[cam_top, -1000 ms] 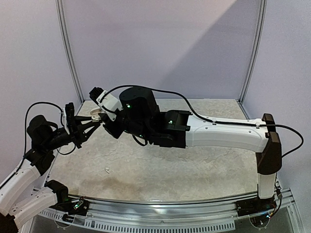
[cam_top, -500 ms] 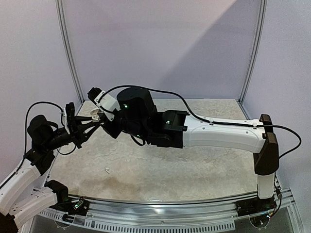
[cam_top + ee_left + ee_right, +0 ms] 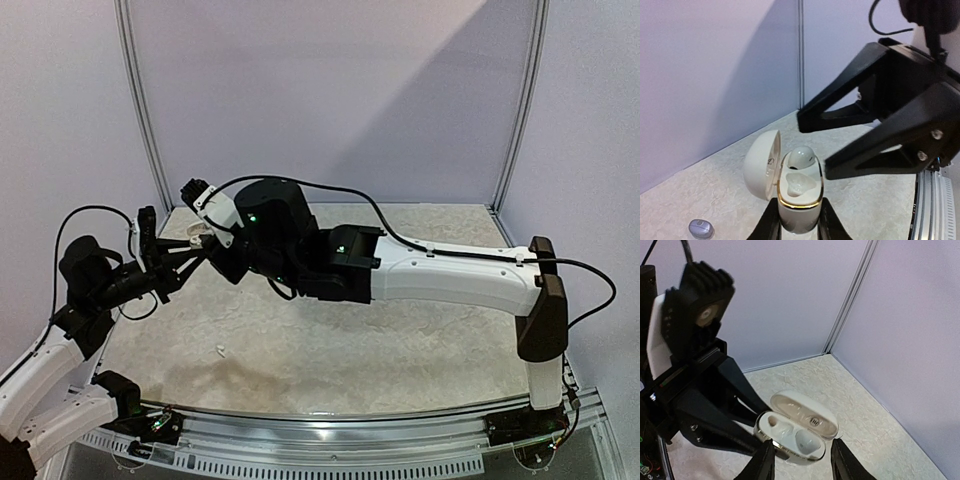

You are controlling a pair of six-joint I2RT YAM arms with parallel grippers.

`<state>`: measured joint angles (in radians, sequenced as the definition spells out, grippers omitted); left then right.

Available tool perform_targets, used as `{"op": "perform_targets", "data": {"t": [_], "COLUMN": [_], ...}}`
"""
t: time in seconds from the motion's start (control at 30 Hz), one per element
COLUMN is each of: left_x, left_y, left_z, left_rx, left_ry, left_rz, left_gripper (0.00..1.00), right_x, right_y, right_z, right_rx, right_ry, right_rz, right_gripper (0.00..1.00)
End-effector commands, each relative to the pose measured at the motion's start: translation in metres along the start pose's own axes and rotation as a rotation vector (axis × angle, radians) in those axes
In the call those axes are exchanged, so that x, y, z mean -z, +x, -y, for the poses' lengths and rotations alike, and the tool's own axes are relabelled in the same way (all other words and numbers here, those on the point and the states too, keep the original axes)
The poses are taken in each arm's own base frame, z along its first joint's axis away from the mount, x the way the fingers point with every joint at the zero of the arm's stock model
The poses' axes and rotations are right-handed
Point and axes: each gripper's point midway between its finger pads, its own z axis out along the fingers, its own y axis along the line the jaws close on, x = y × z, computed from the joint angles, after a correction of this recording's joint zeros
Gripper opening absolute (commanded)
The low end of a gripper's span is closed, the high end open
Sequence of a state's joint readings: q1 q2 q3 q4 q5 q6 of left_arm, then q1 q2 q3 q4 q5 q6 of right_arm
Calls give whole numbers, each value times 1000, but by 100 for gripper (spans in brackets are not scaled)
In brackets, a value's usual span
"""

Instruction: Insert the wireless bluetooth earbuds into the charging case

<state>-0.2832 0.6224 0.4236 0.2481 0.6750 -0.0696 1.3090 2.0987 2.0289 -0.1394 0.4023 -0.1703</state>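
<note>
marbled table [image 3: 420, 340]: work sits at its 10 o'clock corner. right arm [image 3: 450, 280] reaches across from 4 o'clock, and left arm [image 3: 85, 285] rises at 8 o'clock. right gripper [image 3: 813, 146] is released, fingers spread and holding nothing, just above the case at its 2 o'clock. left gripper [image 3: 799, 225] is clenched on the base of the charging case [image 3: 799, 207], lid open, off the table. seated white earbud [image 3: 801, 156] fills the far well; the near well is unclear. closed lavender earbud [image 3: 701, 228] case lies on the table at the case's 8 o'clock. loose white earbud [image 3: 220, 351] lies at the table's 8 o'clock.
</note>
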Motion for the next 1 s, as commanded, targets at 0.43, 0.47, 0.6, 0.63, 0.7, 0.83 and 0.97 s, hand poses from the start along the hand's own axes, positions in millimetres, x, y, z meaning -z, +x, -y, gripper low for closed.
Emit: {"op": "perform_targets", "data": {"t": [0.43, 0.47, 0.6, 0.63, 0.7, 0.83, 0.97], "left_x": [29, 30, 33, 33, 32, 30, 29], "left_y": [59, 58, 61, 61, 62, 63, 66], "left_z": [-88, -90, -94, -94, -93, -90, -88], "left_rx": [259, 251, 225, 219, 212, 214, 218], "left_ry": [-552, -565, -591, -589, -581, -562, -550], "left_rz": [-214, -213, -221, -222, -222, -218, -224], "left_gripper": [0, 0, 0, 0, 0, 0, 0], "right_x": [-18, -23, -45, -47, -54, -71, -88], "right_y": [74, 83, 135, 143, 167, 204, 222], "right_z": [-46, -53, -89, -99, -120, -134, -133], "right_rx": [-140, -151, -157, -153, -137, -103, -79], "right_ry": [-168, -188, -282, -325, -396, -409, -361], "right_rz": [-240, -263, -358, -371, -404, -436, -413], "right_gripper": [71, 72, 75, 75, 77, 78, 79]}}
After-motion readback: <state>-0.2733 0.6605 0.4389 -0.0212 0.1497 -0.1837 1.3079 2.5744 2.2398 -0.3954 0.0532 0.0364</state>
